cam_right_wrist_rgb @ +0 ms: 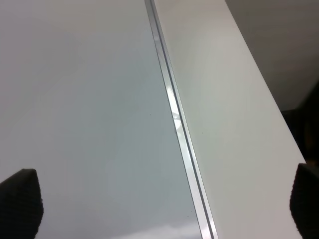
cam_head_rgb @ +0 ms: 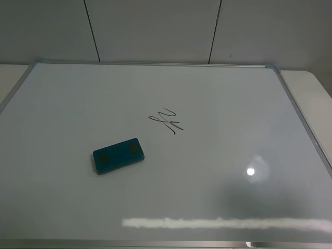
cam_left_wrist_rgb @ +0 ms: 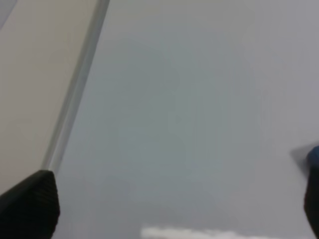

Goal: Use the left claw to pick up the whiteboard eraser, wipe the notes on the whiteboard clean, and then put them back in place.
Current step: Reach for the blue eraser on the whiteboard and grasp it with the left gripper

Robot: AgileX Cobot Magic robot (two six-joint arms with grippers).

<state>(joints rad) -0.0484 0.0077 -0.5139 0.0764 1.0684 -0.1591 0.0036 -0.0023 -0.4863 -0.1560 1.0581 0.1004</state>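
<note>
The teal-blue whiteboard eraser (cam_head_rgb: 118, 154) lies flat on the whiteboard (cam_head_rgb: 218, 166), left of centre. The black marker notes (cam_head_rgb: 166, 120) sit up and to the right of it, apart from it. Neither arm shows in the exterior high view. In the left wrist view the left claw (cam_left_wrist_rgb: 179, 206) is open and empty above bare board near the silver frame (cam_left_wrist_rgb: 75, 94); a blue sliver of the eraser (cam_left_wrist_rgb: 313, 155) shows at the picture's edge. In the right wrist view the right gripper (cam_right_wrist_rgb: 162, 204) is open and empty above the board's frame (cam_right_wrist_rgb: 174, 119).
The whiteboard lies on a pale table (cam_head_rgb: 311, 88) that shows beyond its right edge and in the right wrist view (cam_right_wrist_rgb: 224, 124). A grey panelled wall (cam_head_rgb: 155, 31) stands behind. A lamp glare (cam_head_rgb: 251, 171) marks the board's right part.
</note>
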